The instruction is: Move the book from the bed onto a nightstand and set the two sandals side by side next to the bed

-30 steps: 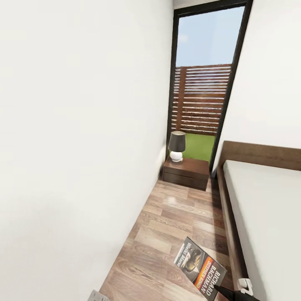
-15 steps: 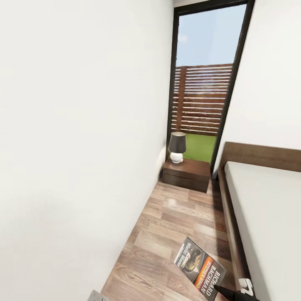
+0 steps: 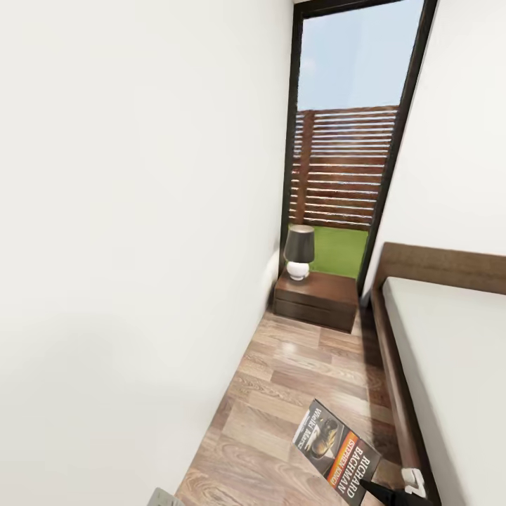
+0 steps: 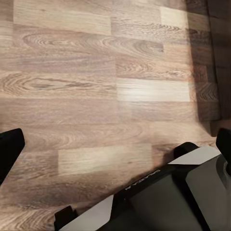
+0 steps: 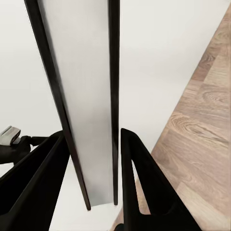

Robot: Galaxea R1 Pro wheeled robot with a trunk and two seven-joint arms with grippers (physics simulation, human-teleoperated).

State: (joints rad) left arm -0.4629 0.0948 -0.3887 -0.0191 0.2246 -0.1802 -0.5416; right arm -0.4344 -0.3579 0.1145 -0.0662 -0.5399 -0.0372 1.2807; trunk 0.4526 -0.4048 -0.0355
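Book (image 3: 337, 451) held up low in the head view, cover showing, over the wood floor (image 3: 281, 393) beside the bed (image 3: 450, 365). Right gripper (image 5: 91, 159) clamped on its edge, fingers either side. Nightstand (image 3: 316, 299) well ahead by the window, lamp (image 3: 299, 251) on top. Left gripper: open and empty.

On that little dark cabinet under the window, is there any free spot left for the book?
The dark-brown wooden nightstand holds a dark-shaded lamp with a white base at its wall-side back corner. The rest of its top, toward the brown-framed bed, looks bare. The grey paperback is in the right tool.
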